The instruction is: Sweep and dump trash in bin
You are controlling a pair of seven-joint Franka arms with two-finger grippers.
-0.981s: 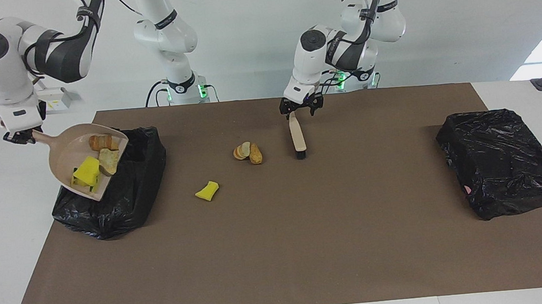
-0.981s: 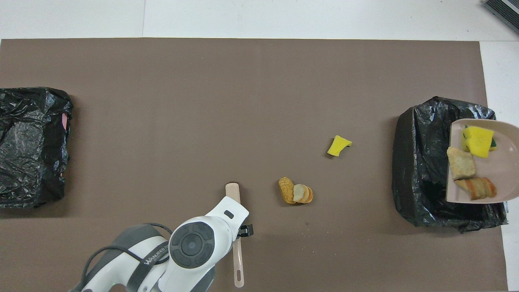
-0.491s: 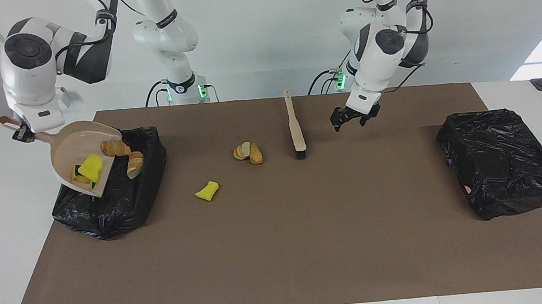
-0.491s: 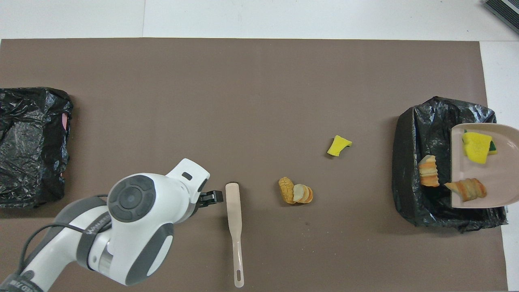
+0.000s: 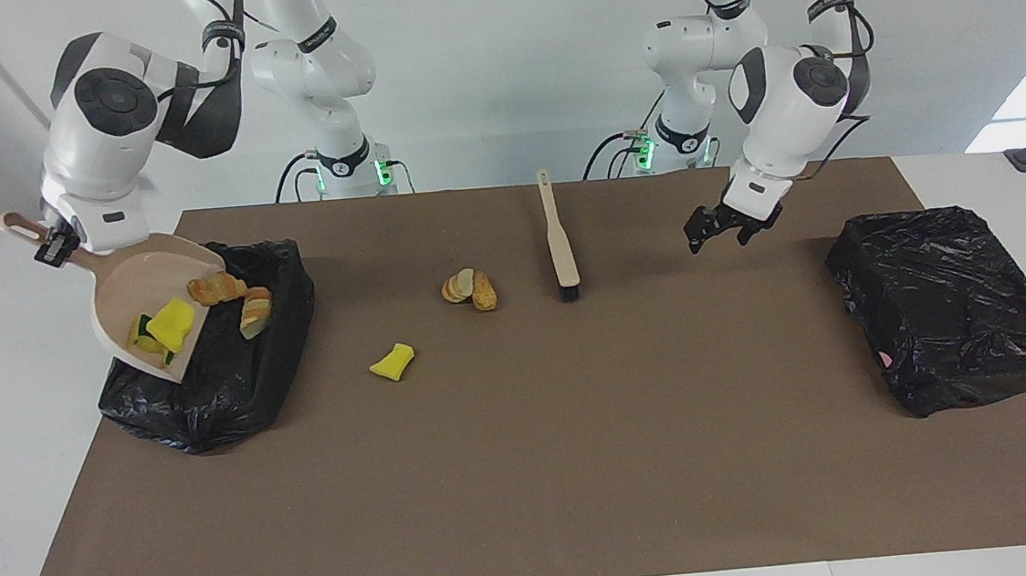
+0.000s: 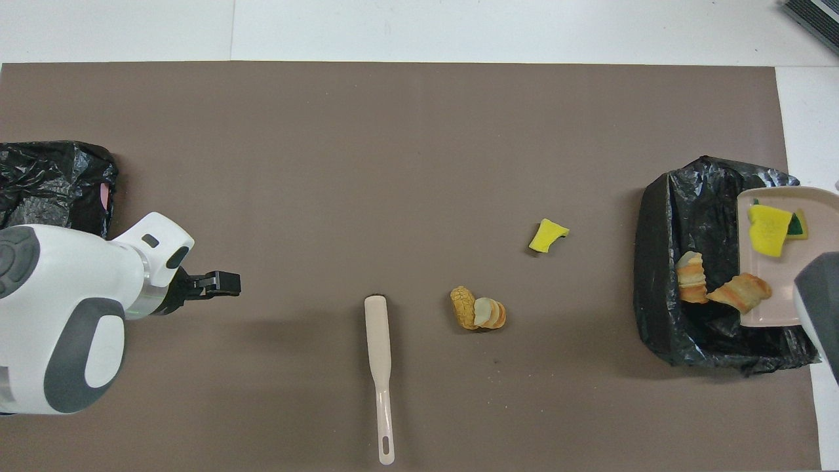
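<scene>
We saw the right gripper (image 5: 55, 248) clamped tight on the handle of the beige dustpan (image 5: 124, 296), over the bin (image 5: 237, 383) at the right arm's end of the table. The pan was tilted, its handle up toward the gripper and its open mouth slanting down into the bin, so its long axis ran from the gripper down to the bin's opening. It looked like smooth hard plastic, a shallow scoop with raised side walls. The bin was lined with crinkled, glossy black bag.

A yellow sponge (image 5: 170, 322), with a green scouring face showing, lay in the pan near its lower lip. One bread piece (image 5: 215, 289) sat at the pan's edge, and another (image 5: 256, 310) lay inside the bin just beside it. The overhead view showed both against the dark interior, which the facing view showed less clearly.

On the brown mat (image 5: 582, 466) remained a curled yellow scrap (image 5: 392, 362) and two crusty bread bits (image 5: 471, 288) touching each other, nearer the robots than the scrap.

The brush (image 5: 559, 240) lay flat beside the bread bits, its long axis running toward and away from the robots, handle end nearest them. Its dark bristles showed only in the facing view; overhead gave just the pale back.

The left gripper (image 5: 726, 227) hung with its fingers spread and nothing in them over bare mat between the brush and a second bag-covered bin (image 5: 949, 304)
</scene>
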